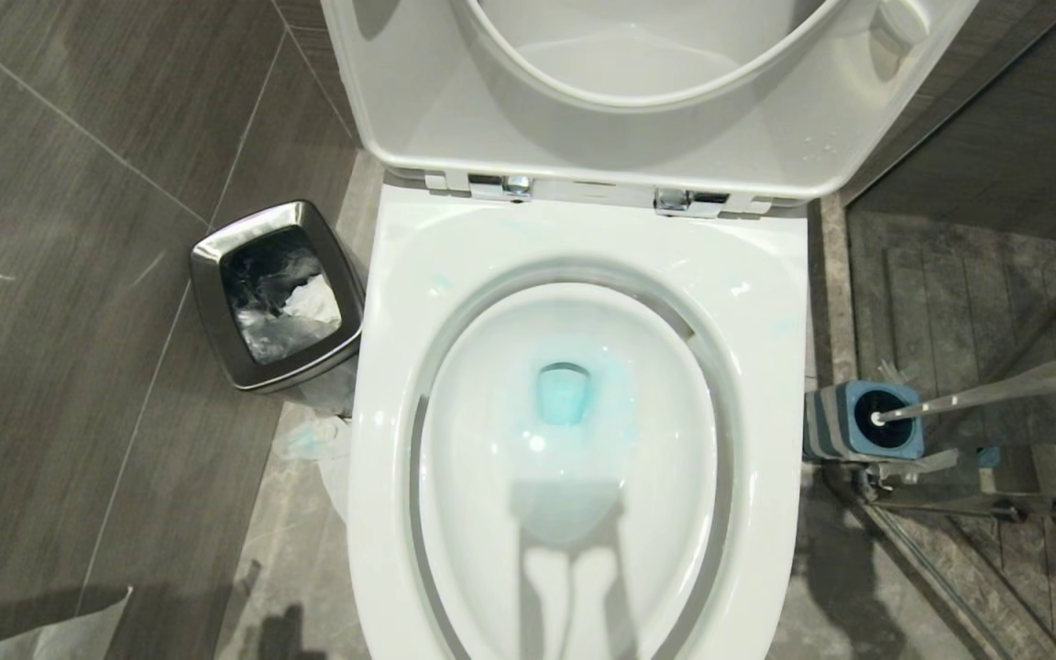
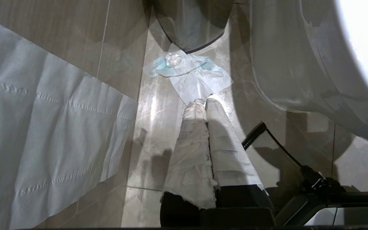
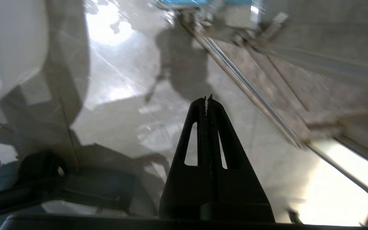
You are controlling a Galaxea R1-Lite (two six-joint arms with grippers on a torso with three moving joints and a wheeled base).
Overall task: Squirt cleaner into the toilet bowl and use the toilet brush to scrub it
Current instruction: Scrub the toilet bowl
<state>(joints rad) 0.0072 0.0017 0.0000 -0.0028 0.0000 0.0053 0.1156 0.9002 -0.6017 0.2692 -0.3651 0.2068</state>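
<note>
Grey tiled floor [image 1: 79, 275] around the toilet bowl [image 1: 574, 440]

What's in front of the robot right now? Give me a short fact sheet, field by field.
toilet bowl: lid and seat up, blue liquid in the water
toilet brush: standing tilted in its holder, on the robot's right of the bowl
waste bin: on the robot's left of the bowl
tissue: crumpled on the floor
left claw: shut, empty, fingers wrapped in white
right claw: shut, empty, above the floor

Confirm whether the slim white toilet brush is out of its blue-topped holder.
No: the slim white toilet brush stands in its blue-topped holder beside the white ceramic toilet bowl.
</note>
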